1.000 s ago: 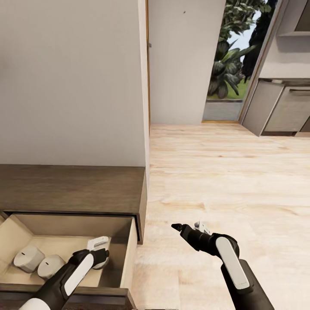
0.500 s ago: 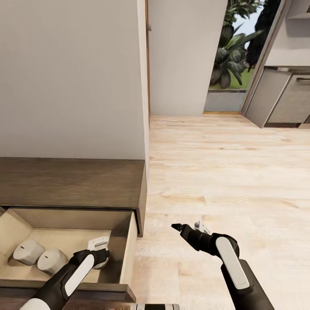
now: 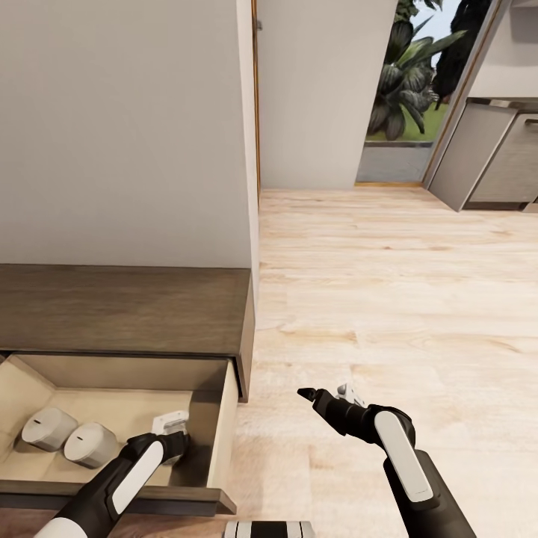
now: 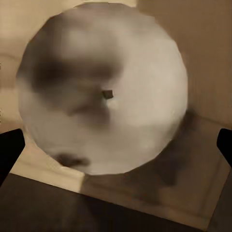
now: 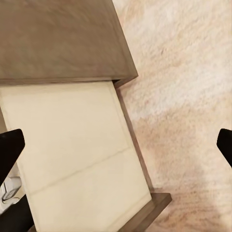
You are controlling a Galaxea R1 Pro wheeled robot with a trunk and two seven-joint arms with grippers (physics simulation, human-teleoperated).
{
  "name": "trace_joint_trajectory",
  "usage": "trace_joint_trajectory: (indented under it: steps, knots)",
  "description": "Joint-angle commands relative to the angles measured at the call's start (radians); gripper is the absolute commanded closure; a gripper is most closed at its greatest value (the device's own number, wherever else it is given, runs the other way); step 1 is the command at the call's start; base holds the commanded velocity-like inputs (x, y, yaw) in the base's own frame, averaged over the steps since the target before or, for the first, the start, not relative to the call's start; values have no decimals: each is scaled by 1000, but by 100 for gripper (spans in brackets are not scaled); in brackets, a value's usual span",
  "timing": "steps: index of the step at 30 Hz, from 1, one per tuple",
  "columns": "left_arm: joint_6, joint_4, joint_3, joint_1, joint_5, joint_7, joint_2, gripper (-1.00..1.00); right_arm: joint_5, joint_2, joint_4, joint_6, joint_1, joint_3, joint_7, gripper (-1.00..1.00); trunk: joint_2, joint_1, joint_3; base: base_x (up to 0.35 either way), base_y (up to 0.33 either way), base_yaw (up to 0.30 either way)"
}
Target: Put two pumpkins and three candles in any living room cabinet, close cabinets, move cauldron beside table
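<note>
moved: your head view tipped down; arms look unchanged
room: pale wood floor (image 3: 388, 299), open cabinet (image 3: 119, 314) drawer
left gripper (image 4: 116, 145): wide open around a candle (image 4: 104, 94)
right gripper (image 3: 323, 394): spread open, empty

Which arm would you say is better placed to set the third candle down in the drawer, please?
The left. Its gripper is already inside the open drawer, beside the two candles lying there, with a candle between its fingers. The right gripper hangs over bare floor, apparently empty.
</note>
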Motion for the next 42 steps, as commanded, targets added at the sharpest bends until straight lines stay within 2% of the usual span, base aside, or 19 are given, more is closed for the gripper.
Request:
trace_joint_trajectory:
  steps: [1,7,20,26,32,35,38,42]
  knots:
    - [0,-2,-5,-1,9,10,2,-100,-10,0,-1,2,0,0,-10,-100,0,0,-1,0,0,0]
    - [1,-2,-4,-1,10,10,2,-100,-10,0,-1,2,0,0,-10,-100,0,0,-1,0,0,0]
    - [17,-15,7,-1,17,14,5,-100,-10,0,-1,2,0,0,-10,-100,3,-6,49,0,0,0]
    - [65,-44,11,-1,22,18,10,-100,-10,0,-1,2,0,0,-10,-100,4,-9,73,0,0,0]
    - [75,-49,12,-1,24,19,10,-100,-10,0,0,2,0,0,-10,-100,5,-11,96,-105,0,0]
    - [75,-49,33,-1,26,19,10,-100,-10,0,0,1,0,0,-10,-100,6,-13,107,-115,0,0]
    - [80,-50,70,-1,28,19,9,-100,-9,0,0,2,0,1,-10,-100,7,-14,119,-31,0,0]
    - [104,-58,86,-1,28,19,10,-100,-8,-1,1,3,0,1,-10,-100,8,-16,134,-7,0,0]
